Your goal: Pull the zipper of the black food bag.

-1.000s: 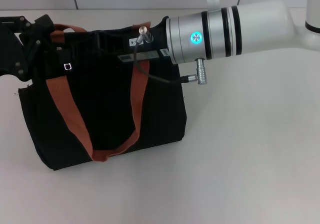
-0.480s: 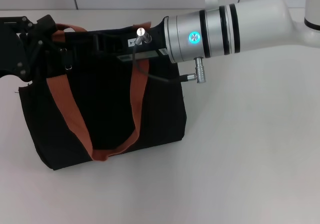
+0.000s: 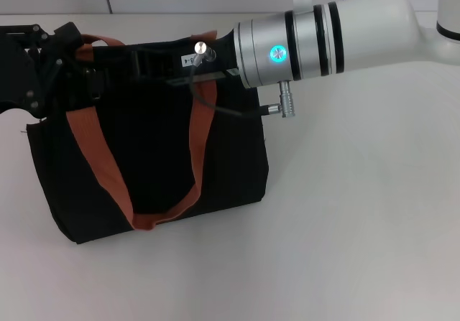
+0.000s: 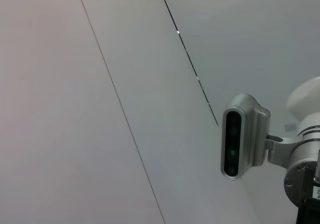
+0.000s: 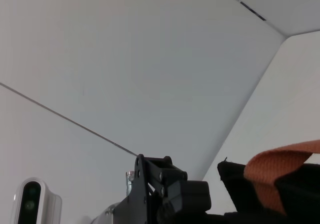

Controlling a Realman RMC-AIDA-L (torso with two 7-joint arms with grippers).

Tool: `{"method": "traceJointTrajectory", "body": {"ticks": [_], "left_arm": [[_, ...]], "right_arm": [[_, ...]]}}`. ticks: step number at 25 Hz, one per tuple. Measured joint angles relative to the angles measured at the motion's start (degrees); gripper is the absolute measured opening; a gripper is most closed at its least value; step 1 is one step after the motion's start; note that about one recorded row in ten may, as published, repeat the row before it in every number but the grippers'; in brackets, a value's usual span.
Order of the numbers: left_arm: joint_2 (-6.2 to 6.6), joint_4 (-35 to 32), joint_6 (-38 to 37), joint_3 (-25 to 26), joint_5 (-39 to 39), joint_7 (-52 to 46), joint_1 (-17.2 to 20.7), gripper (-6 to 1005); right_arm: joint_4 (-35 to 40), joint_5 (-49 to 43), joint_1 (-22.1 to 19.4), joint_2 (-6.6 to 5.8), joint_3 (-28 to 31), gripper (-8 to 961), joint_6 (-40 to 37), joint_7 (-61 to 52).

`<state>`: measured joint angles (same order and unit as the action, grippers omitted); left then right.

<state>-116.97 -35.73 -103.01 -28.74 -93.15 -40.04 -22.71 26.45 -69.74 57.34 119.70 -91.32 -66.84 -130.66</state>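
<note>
The black food bag (image 3: 154, 163) stands on the table (image 3: 359, 213). My right gripper (image 3: 154, 59) and left gripper (image 3: 43, 66) reach along its top edge; grip state indeterminable, zipper hidden. Risk: snagging an orange strap (image 3: 97, 163) and dragging the bag.

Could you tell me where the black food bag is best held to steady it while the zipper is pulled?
Probably the top corner on the robot's left of the black food bag, coming from that side, where the left gripper already sits. The bag is soft and stands upright, so its body would bunch; the top edge is firmer. The right gripper works along that edge. The zipper pull itself isn't visible.
</note>
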Motion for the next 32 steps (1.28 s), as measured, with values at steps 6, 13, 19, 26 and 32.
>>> {"method": "traceJointTrajectory", "body": {"ticks": [6, 13, 19, 26, 32], "left_arm": [[-0.05, 0.0, 0.1, 0.1, 0.1, 0.0, 0.0, 12], [-0.09, 0.1, 0.2, 1.3, 0.1, -0.1, 0.1, 12], [0.58, 1.2, 0.4, 2.4, 0.1, -0.2, 0.2, 13], [1.09, 2.2, 1.2, 3.5, 0.1, -0.1, 0.1, 14], [0.99, 2.2, 1.9, 3.9, 0.1, 0.1, 0.3, 14]], "right_arm": [[1.0, -1.4, 0.0, 0.02, 0.0, -1, 0.2, 0.2], [2.3, -3.2, -0.4, 0.03, 0.1, -2, 1.5, 0.2], [3.9, -5.1, -0.8, -0.19, 0.4, -1, 2.9, -0.4], [5.2, -7.0, -1.9, -0.38, 1.2, -1, 3.5, -1.2], [9.2, -10.6, -4.1, -0.52, 2.6, -2, 4.3, -3.0]]}}
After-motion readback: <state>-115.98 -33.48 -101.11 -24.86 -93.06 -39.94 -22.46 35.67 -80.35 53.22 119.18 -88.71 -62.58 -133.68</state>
